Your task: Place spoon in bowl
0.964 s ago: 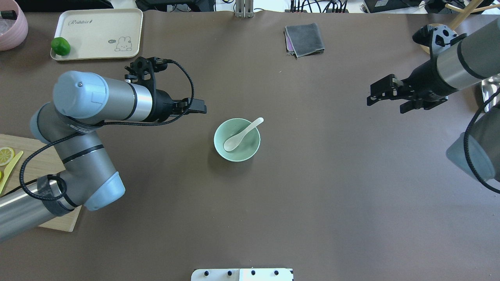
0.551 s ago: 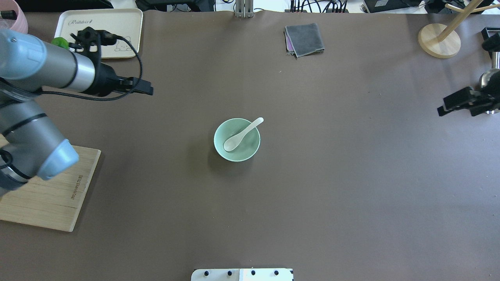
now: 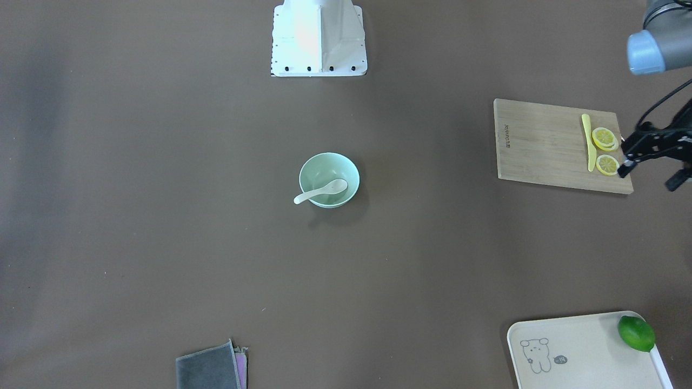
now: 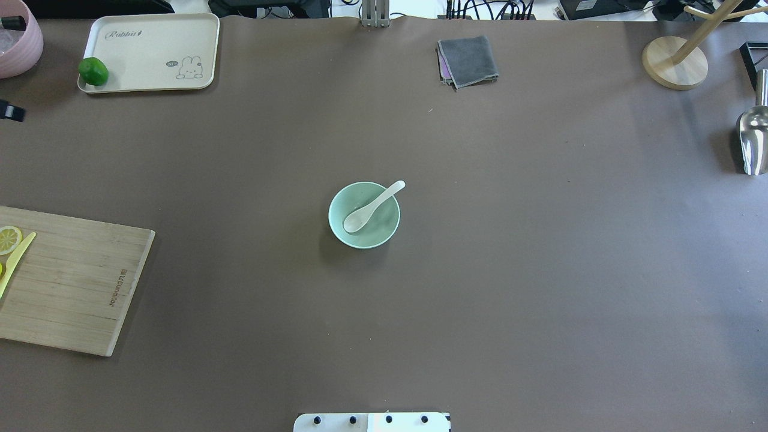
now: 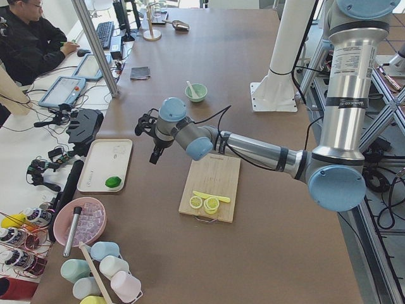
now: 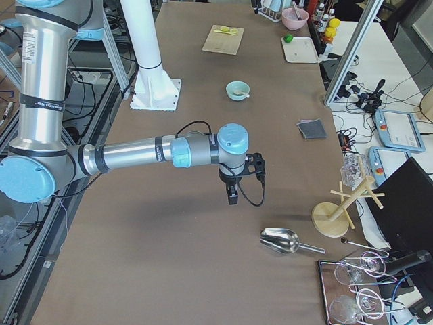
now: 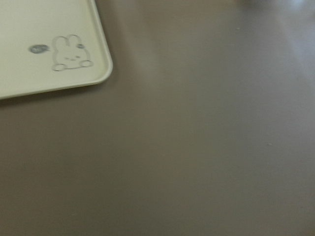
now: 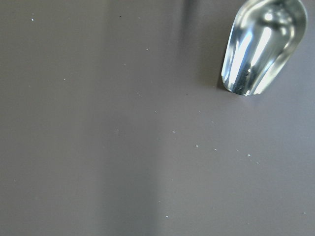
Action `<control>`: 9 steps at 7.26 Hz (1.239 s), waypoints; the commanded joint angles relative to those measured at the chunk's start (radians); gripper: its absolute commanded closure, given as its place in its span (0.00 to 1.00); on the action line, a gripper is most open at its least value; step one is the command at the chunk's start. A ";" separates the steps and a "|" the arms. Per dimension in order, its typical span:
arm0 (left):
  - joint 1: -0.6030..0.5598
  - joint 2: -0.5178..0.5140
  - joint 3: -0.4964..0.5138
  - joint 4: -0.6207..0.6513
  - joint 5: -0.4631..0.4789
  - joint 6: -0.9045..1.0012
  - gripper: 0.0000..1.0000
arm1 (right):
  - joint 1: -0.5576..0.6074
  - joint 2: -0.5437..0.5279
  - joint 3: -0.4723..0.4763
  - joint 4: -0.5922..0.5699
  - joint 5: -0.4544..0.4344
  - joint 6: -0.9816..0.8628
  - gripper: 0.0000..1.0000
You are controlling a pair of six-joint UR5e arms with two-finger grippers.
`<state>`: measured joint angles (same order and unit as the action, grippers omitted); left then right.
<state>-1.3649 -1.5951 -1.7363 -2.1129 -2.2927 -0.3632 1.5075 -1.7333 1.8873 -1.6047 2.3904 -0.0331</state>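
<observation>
Left arm pulled away from bowl [image 4: 384, 237] to table's left end. Left gripper [image 3: 650, 174] now past cutting board [image 4: 72, 282] edge; only black tip shows at overhead left edge. Right arm gone from overhead; right gripper [image 6: 232, 196] now near metal scoop [image 4: 753, 141]. Board, scoop, wooden stand base [image 4: 672, 63] now uncovered.

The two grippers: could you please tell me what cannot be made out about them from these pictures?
Right gripper: seen only in the exterior right view, small and side-on, so open or shut is unclear.
Left gripper: cut off by the front-facing view's right edge; the overhead view's left edge leaves only a black tip.
Wrist views: neither shows any fingers.
</observation>
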 commanded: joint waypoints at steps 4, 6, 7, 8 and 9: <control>-0.270 0.095 0.146 0.001 -0.031 0.345 0.02 | 0.042 0.001 -0.103 0.023 -0.031 -0.061 0.00; -0.267 0.095 0.208 0.020 -0.021 0.343 0.02 | 0.051 0.003 -0.114 0.025 -0.052 -0.059 0.00; -0.269 0.095 0.205 0.025 -0.025 0.336 0.02 | 0.051 0.018 -0.119 0.023 -0.124 -0.054 0.00; -0.269 0.093 0.169 0.106 -0.024 0.333 0.02 | 0.051 0.024 -0.114 0.011 -0.108 -0.044 0.00; -0.269 0.098 0.070 0.245 -0.021 0.331 0.02 | 0.051 0.021 -0.122 0.005 -0.082 -0.044 0.00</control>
<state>-1.6334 -1.5000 -1.5808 -2.0017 -2.3158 -0.0290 1.5579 -1.7135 1.7706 -1.5910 2.2930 -0.0810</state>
